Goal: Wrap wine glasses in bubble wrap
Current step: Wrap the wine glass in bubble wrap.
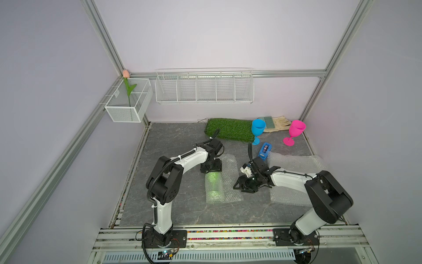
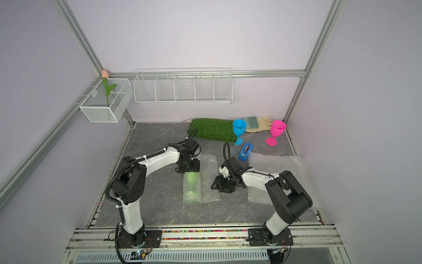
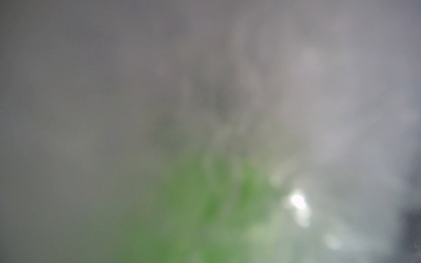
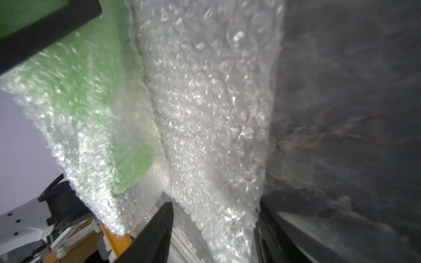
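Mesh basket (image 1: 123, 113) holding tulip (image 1: 130, 88), green goblet (image 1: 213, 178) inside bubble wrap (image 1: 231, 182)

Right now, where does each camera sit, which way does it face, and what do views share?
Both top views: high over the front, looking down and back across the table; left arm and right arm show whole, down to left hand and right hand.
Left wrist: pressed close to the wrapped green goblet; only blur, no robot part.
Right wrist: looks past its own two fingers at the bubble wrap.
Shared: every view shows the green goblet.
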Motion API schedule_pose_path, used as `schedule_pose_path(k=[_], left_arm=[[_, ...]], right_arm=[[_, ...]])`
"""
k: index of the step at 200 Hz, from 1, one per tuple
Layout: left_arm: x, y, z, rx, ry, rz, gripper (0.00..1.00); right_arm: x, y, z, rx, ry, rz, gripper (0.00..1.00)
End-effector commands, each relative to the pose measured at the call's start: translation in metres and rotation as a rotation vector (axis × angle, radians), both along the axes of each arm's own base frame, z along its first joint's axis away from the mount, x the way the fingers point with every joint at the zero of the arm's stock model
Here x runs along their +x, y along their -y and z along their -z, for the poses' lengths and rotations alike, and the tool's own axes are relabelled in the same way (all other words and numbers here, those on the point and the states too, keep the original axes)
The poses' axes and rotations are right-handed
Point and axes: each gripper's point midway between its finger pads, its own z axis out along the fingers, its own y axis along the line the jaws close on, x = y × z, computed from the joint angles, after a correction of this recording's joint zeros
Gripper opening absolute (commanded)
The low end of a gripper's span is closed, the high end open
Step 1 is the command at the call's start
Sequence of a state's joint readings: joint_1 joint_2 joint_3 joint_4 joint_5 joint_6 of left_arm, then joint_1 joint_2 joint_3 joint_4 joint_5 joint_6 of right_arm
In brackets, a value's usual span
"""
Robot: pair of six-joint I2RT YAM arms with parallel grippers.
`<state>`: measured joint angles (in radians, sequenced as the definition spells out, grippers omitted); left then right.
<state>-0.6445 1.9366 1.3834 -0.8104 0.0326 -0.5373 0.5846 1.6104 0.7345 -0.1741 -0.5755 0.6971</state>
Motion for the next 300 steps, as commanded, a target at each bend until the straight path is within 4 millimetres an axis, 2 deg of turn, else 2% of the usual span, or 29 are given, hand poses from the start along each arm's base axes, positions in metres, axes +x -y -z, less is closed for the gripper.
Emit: schedule_pose_path(k=[1, 30, 54, 75, 88, 103, 114, 125, 143, 154, 163, 171, 175, 193, 216, 228, 272, 300], left_arm=[[-0.015, -0.022, 0.019, 0.106, -0.076, -0.005, 0.73], [-0.015, -0.022, 0.018, 0.104, -0.075, -0.005, 0.72], [-0.015, -0.022, 0.017, 0.105, -0.075, -0.004, 0.7], [-0.014, -0.021, 0.015, 0.103, -0.074, -0.001, 0.7], [-0.014, -0.02, 0.015, 0.098, -0.073, 0.001, 0.7], [-0.015, -0.02, 0.015, 0.092, -0.075, 0.004, 0.7], [-0.016, -0.019, 0.016, 0.087, -0.077, 0.005, 0.7], [-0.017, -0.018, 0.017, 0.079, -0.078, 0.008, 0.68], [-0.017, -0.017, 0.016, 0.069, -0.072, 0.011, 0.66], [-0.018, -0.017, 0.016, 0.07, -0.076, 0.013, 0.65], [-0.018, -0.018, 0.017, 0.072, -0.08, 0.016, 0.65], [-0.019, -0.018, 0.017, 0.072, -0.082, 0.017, 0.65], [-0.019, -0.018, 0.017, 0.074, -0.083, 0.02, 0.65], [-0.019, -0.018, 0.016, 0.071, -0.08, 0.02, 0.65], [-0.018, -0.017, 0.015, 0.067, -0.078, 0.018, 0.65], [-0.018, -0.016, 0.014, 0.065, -0.077, 0.018, 0.65], [-0.018, -0.014, 0.014, 0.055, -0.074, 0.025, 0.65], [-0.016, -0.012, 0.013, 0.048, -0.069, 0.031, 0.65]], right_arm=[[-0.01, -0.013, 0.0, 0.106, -0.06, 0.001, 0.57], [-0.004, -0.02, -0.01, 0.161, -0.038, 0.013, 0.52], [-0.001, -0.015, -0.009, 0.127, -0.015, 0.024, 0.51], [0.003, 0.021, -0.001, -0.15, 0.053, 0.034, 0.55], [0.01, 0.04, -0.011, -0.268, 0.125, 0.049, 0.57], [0.018, 0.045, -0.028, -0.3, 0.19, 0.067, 0.57], [0.021, 0.037, -0.04, -0.274, 0.221, 0.062, 0.54], [0.021, 0.018, -0.048, -0.201, 0.227, 0.037, 0.46], [0.018, -0.011, -0.043, -0.088, 0.171, -0.001, 0.32], [0.019, -0.03, -0.045, -0.01, 0.158, -0.013, 0.28], [0.021, -0.046, -0.051, 0.066, 0.147, -0.019, 0.29], [0.021, -0.056, -0.054, 0.113, 0.135, -0.025, 0.37], [0.026, -0.066, -0.065, 0.144, 0.152, -0.028, 0.42], [0.03, -0.081, -0.067, 0.168, 0.16, -0.032, 0.49], [0.037, -0.09, -0.053, 0.165, 0.133, -0.027, 0.51], [0.039, -0.093, -0.044, 0.154, 0.12, -0.025, 0.48], [0.051, -0.086, -0.019, 0.091, 0.113, 0.009, 0.34], [0.053, -0.083, -0.013, 0.09, 0.103, 0.016, 0.22]])
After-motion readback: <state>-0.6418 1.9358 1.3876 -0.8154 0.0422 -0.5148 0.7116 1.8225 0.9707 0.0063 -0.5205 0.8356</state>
